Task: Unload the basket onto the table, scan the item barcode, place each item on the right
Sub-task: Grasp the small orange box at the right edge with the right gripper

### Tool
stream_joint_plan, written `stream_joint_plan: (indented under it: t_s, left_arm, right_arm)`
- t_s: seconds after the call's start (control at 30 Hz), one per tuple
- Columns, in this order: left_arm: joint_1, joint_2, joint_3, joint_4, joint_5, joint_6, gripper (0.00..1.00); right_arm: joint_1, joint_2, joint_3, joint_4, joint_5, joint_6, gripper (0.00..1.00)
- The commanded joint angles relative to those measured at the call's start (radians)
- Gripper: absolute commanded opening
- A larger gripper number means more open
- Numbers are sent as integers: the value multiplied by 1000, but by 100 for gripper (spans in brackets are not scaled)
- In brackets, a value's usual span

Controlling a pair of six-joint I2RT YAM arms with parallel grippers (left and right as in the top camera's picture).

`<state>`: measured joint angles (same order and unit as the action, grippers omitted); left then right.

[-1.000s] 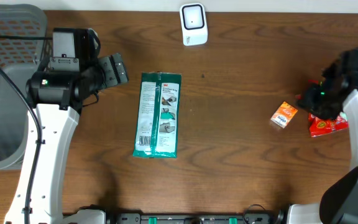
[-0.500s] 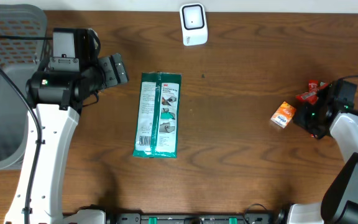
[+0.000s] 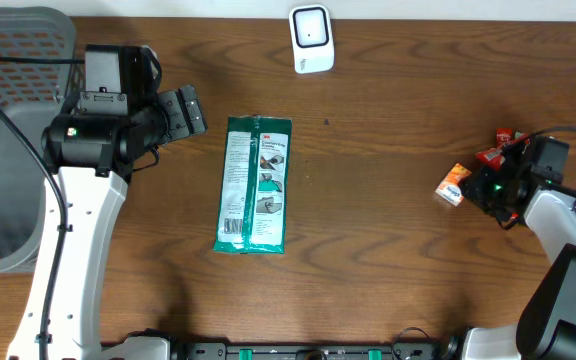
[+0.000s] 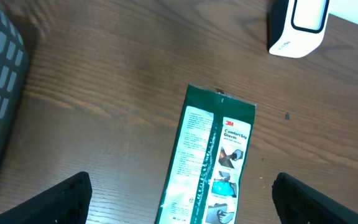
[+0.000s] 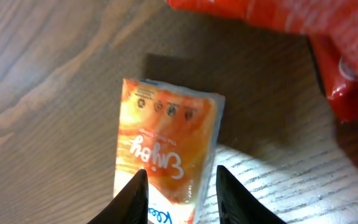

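Observation:
A small orange packet [image 3: 456, 185] lies flat on the wooden table at the right. My right gripper [image 3: 483, 187] is low beside it. In the right wrist view the orange packet [image 5: 166, 137] fills the middle, and the right gripper [image 5: 182, 196] stands open a little. Its left fingertip overlaps the packet, and its right one stands just off the packet's edge. A white barcode scanner [image 3: 311, 40] stands at the table's far edge. My left gripper [image 3: 188, 110] hangs wide open, up and to the left of a long green package [image 3: 255, 183].
Red snack packets [image 3: 496, 148] lie just behind the right gripper and show as red wrappers [image 5: 303, 25] in the right wrist view. A grey mesh basket [image 3: 8, 150] stands at the left edge. In the left wrist view the scanner [image 4: 297, 28] is beyond the green package [image 4: 213, 162].
The right arm has dropped and swung left from over the red packets to the orange packet. Its jaws narrowed. The left arm has not moved.

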<state>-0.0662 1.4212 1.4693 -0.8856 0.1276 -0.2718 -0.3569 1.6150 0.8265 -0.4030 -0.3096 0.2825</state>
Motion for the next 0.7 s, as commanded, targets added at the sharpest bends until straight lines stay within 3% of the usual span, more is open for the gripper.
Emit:
stream_joint_plan:
  t_s: [0.0, 0.2, 0.47, 0.67]
  left_arm:
    - [4, -2, 3, 0, -6, 9, 93]
    - [4, -2, 3, 0, -6, 9, 93]
    - [4, -2, 3, 0, -6, 10, 93]
    - [4, -2, 3, 0, -6, 9, 93]
  right_arm:
    - [-2, 2, -17, 6, 47, 21, 32]
    - [-2, 2, -51, 55, 95, 65, 29]
    - [-1, 2, -125, 181, 20, 65, 28]
    - [7, 2, -149, 212, 22, 70, 20]
